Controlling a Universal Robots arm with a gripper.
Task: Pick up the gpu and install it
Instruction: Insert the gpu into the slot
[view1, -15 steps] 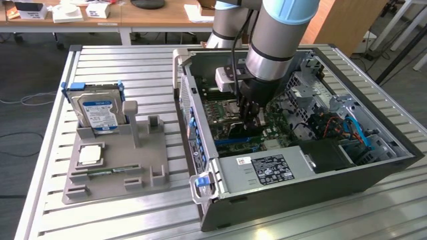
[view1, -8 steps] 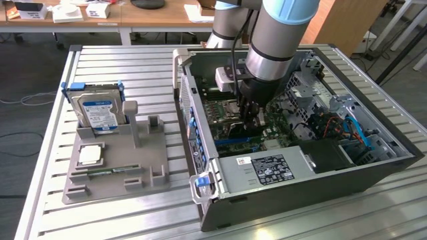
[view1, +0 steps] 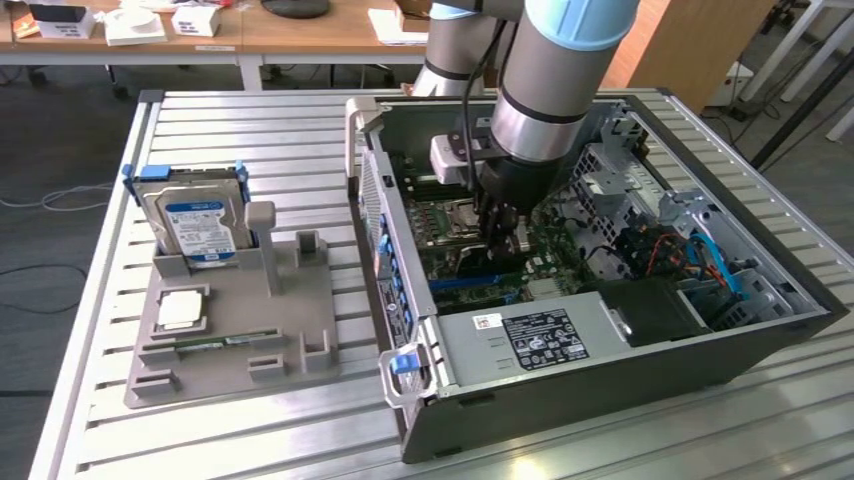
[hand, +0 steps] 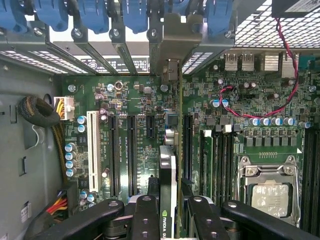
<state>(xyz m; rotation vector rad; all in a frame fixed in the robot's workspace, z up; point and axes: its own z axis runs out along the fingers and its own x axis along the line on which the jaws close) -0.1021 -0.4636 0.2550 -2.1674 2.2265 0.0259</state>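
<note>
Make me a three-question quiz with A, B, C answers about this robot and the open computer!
1. Where is the silver hard drive with the blue label?
A. Standing in the grey plastic holder
B. On the floor
C. Lying flat on a wooden desk

2. What colour are the plastic clips along the back of the dark metal computer case?
A. Red
B. Yellow
C. Blue

3. What is the black gripper doing?
A. Open and empty
B. Shut on the thin black gpu card
C. Holding a cable

Answers:
1 A: the hard drive stands upright in the holder, beside the case.
2 C: every clip in the row is blue.
3 B: its fingers sit on both sides of the gpu, over the green motherboard.
</note>
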